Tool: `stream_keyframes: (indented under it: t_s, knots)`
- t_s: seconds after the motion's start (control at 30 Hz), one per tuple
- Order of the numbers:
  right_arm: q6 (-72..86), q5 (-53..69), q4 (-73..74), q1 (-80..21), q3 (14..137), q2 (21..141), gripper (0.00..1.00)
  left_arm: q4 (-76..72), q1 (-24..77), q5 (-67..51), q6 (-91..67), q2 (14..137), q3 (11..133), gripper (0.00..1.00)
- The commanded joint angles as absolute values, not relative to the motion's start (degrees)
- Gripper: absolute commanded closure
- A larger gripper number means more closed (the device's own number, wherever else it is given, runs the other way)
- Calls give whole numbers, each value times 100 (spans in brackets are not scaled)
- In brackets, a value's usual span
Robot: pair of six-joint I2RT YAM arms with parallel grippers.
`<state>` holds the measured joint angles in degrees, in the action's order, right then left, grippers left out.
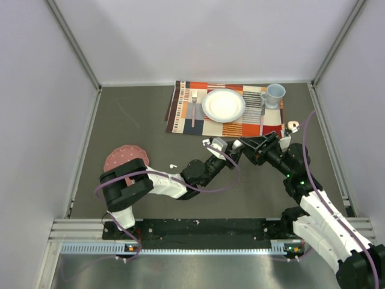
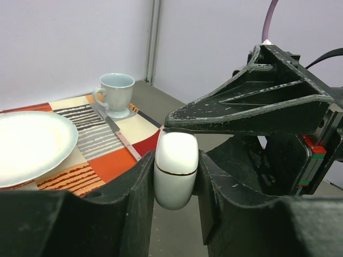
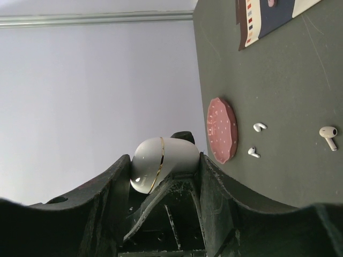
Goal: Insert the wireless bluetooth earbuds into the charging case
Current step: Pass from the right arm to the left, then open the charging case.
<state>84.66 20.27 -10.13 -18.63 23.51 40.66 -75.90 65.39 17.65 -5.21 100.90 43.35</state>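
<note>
Two black robot arms met above the middle of a grey table (image 1: 138,120). Between them was a small white case (image 2: 176,160) with a thin gold seam, its lid closed, held off the table. The left gripper (image 2: 176,184) was clamped on the case's sides. The right gripper (image 3: 165,176) came in from the right, and its fingers were closed against the same case, one lying along the top. Three white earbuds (image 3: 259,127) lay loose on the table, outside the case. Two were just beside a round pink coaster (image 1: 125,158) at the near left, and the third was well apart from them. At the far side a striped placemat (image 1: 180,111) carried a white plate (image 1: 224,115), a fork (image 1: 194,105) and a pale blue cup (image 1: 275,94).
</note>
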Motion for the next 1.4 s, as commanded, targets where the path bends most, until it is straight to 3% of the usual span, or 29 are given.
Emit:
stream_keyframes:
  t_s: [0.0, 0.37, 0.6, 0.77, 0.93, 1.1, 1.17, 1.37]
  knots:
    - [8534, 2127, -1441, -1942, 2408, 4025, 65, -9193, 6565, 1819, -580, 10108, 4219, 62]
    - [8543, 2083, -1459, -1942, 2408, 4052, 65, -9176, 6565, 1802, -545, 9958, 4052, 63]
    - [8561, 2083, -1521, -1942, 2417, 4052, 66, -9158, 6565, 1793, -536, 9914, 3999, 70]
    - [8561, 2092, -1494, -1942, 2373, 4025, 64, -9149, 6565, 1793, -536, 9879, 3990, 83]
    - [8368, 2039, -1345, -1942, 2390, 3903, 39, -8711, 6565, 1740, -545, 9686, 3973, 99]
    - [8034, 1995, -1064, -1951, 2513, 3867, 15, -7851, 6530, 1504, -685, 9177, 4034, 100]
    - [7666, 1995, -810, -1942, 2671, 3876, 10, -7454, 6408, 1050, -817, 8905, 4017, 100]
    - [5311, 2073, 455, -1942, 3760, 4042, 8, -6804, 5433, -841, -1792, 7755, 3315, 100]
